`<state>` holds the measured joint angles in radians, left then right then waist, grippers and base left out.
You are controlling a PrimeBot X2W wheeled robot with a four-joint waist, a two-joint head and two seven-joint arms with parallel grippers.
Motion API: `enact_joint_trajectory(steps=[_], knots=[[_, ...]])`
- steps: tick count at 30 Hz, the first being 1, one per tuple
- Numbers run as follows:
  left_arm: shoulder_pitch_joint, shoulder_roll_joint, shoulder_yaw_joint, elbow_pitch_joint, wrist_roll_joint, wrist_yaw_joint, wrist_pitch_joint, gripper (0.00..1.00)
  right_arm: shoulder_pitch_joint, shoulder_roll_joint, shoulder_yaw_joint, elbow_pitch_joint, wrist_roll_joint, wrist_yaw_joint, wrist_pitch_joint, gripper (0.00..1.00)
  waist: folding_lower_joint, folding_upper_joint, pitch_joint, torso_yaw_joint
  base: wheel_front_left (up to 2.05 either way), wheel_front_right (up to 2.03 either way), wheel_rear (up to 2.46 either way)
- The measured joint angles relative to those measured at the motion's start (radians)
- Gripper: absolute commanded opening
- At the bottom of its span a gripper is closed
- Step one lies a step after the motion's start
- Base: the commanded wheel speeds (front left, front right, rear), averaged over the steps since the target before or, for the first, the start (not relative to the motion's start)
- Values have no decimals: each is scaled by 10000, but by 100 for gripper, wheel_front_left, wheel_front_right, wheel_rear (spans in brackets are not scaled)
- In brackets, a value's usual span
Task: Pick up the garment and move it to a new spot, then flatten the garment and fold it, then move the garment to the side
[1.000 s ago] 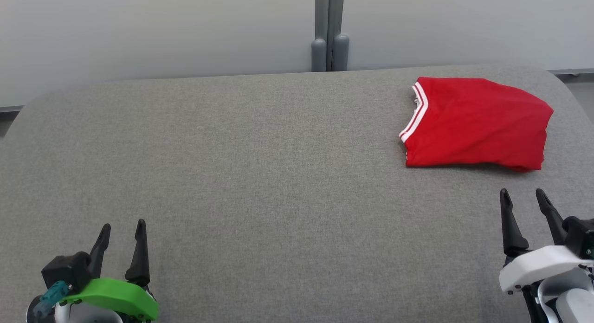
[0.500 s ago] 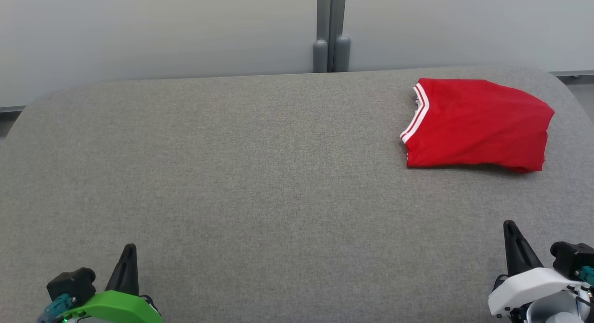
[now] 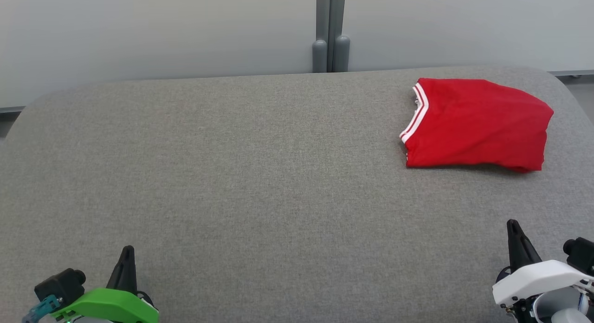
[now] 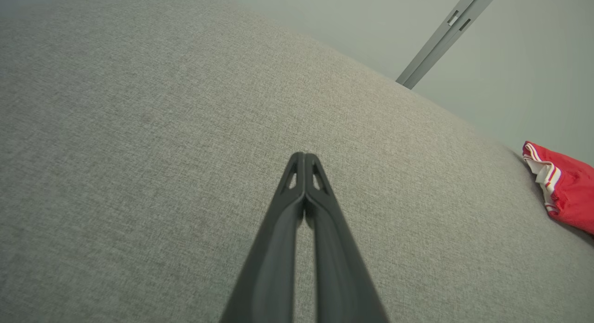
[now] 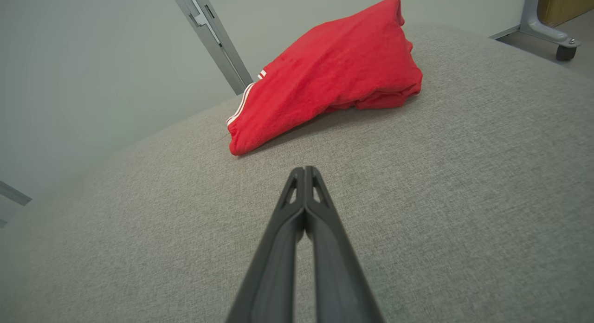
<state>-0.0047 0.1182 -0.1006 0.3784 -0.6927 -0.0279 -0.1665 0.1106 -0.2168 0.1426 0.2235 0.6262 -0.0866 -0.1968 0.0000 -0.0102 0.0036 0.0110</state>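
The garment (image 3: 475, 123) is a red shirt with white-striped trim, folded into a compact rectangle at the far right of the grey table (image 3: 260, 174). In the right wrist view the garment (image 5: 325, 77) lies ahead of my right gripper (image 5: 305, 169), well apart from it. Its striped edge (image 4: 561, 186) peeks in at the right of the left wrist view. My left gripper (image 3: 126, 251) sits at the near left edge, my right gripper (image 3: 513, 223) at the near right. Both are shut with fingertips pressed together and nothing between them, as with the left gripper (image 4: 305, 155).
A pale wall with a grey vertical post (image 3: 330, 30) runs behind the table. A grey caster leg (image 5: 547, 33) stands on the floor beyond the table's right end. Open grey cloth spans the middle and left.
Both grippers have gone from open to shut and drawn back toward the near edge of the table. The garment has not moved.
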Motion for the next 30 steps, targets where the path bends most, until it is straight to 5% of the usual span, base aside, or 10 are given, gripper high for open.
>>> enact_joint_trajectory(steps=[30], knots=[[-162,-267,692,-314,-3168,-351,1060,0,-478,608,-911,144,3544,700,1055,0,0,0,-3,-36,0,0,0]])
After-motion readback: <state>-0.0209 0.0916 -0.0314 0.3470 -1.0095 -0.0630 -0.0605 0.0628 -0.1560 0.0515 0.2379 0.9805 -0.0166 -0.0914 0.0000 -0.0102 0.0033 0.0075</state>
